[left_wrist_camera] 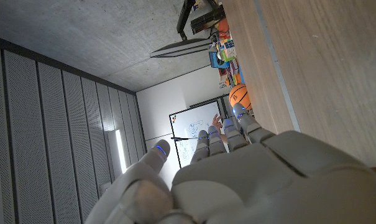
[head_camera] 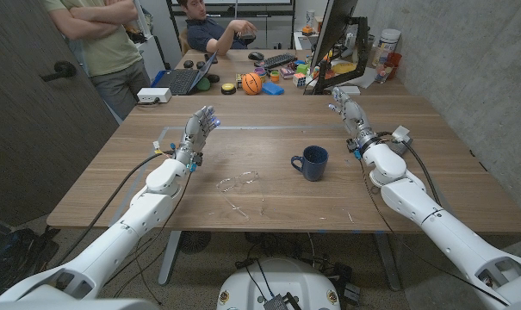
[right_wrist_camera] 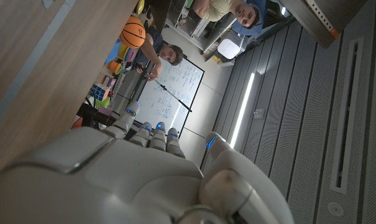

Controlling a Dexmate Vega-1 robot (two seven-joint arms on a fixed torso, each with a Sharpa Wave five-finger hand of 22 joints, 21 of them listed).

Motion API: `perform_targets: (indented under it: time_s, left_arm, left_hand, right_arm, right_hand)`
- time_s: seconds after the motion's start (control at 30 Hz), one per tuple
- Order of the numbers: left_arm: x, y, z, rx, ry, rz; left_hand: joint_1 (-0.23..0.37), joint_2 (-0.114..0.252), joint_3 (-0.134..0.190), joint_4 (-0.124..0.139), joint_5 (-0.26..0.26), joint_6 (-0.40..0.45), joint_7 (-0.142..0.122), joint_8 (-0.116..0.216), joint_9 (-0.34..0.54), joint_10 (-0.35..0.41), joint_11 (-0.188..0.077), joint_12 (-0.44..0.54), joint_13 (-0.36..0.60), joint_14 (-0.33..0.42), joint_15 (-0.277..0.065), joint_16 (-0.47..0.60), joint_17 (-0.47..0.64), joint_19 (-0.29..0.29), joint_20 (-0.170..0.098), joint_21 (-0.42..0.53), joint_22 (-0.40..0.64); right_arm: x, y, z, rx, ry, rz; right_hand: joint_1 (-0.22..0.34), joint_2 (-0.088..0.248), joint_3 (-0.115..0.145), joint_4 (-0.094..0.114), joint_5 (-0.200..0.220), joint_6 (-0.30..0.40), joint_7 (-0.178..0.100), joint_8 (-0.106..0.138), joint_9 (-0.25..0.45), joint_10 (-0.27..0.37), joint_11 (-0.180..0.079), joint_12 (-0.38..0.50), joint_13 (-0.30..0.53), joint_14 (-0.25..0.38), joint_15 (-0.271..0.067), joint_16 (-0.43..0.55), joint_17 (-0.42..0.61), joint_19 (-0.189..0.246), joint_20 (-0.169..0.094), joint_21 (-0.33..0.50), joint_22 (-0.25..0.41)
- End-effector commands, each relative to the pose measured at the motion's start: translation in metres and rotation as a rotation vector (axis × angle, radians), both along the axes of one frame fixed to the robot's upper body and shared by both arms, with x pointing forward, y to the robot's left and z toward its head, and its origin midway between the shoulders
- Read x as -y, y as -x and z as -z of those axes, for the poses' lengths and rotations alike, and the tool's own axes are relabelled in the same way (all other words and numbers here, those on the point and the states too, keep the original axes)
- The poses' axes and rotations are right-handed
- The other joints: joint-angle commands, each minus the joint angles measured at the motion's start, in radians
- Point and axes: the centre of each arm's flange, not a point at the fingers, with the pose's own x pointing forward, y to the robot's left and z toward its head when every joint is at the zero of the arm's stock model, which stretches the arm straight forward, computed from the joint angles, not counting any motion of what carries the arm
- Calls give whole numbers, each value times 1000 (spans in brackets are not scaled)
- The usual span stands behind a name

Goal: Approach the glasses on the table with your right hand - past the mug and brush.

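A pair of clear-framed glasses lies on the wooden table near its middle, towards the front. A dark blue mug stands to the right of them, handle pointing at the glasses. My right hand is raised over the far right part of the table, beyond the mug, with fingers stretched out and holding nothing; its pale palm is seen close up. My left hand is also raised with fingers apart and empty, behind and left of the glasses; its palm is seen too. I cannot make out a brush.
Thin pale bits lie near the front edge. At the back are a laptop, a white box, a basketball, toys and a monitor. One person stands at back left; another sits behind the table.
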Motion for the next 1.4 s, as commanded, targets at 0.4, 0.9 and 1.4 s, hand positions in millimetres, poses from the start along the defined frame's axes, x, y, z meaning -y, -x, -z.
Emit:
perform_targets:
  time_s: [0.4, 0.9, 1.4]
  left_arm:
    - [-5, 5, 1, 7, 2, 3]
    - [-4, 4, 1, 9, 0, 8]
    - [-5, 1, 4, 3, -4, 18]
  left_hand:
    - [-3, 79, -3, 1, 7, -1, -5, 2, 3, 1, -2, 5, 4, -3, -5, 6, 2, 3, 3, -10, 5]
    - [-5, 82, -5, 3, 7, -4, -2, 2, 3, -1, 3, 5, 4, -4, -1, 7, 2, 4, 7, -16, 6]
    - [-7, 87, -7, 8, 7, -4, -1, 2, 3, 0, 0, 5, 4, -4, -1, 7, 3, 6, 7, -21, 7]
  right_arm:
    - [-44, 62, -36, 256, 204, 66]
    - [-77, 97, -38, 380, 352, 149]
    - [-112, 114, -36, 460, 496, 224]
  right_hand:
    - [37, 7, 5, -24, 9, 21, -19, 13, 4, 9, -18, 6, 4, 4, -9, 5, 3, -8, -9, -15, 2]
    - [66, 22, 7, -40, 14, 54, -37, 22, 5, 2, -52, 3, 5, 6, -22, 2, 2, -10, -32, -31, 2]
    - [77, 29, 7, -44, 16, 68, -31, 24, 6, 8, -50, 6, 6, 7, -27, 2, 2, -25, -43, -44, 2]
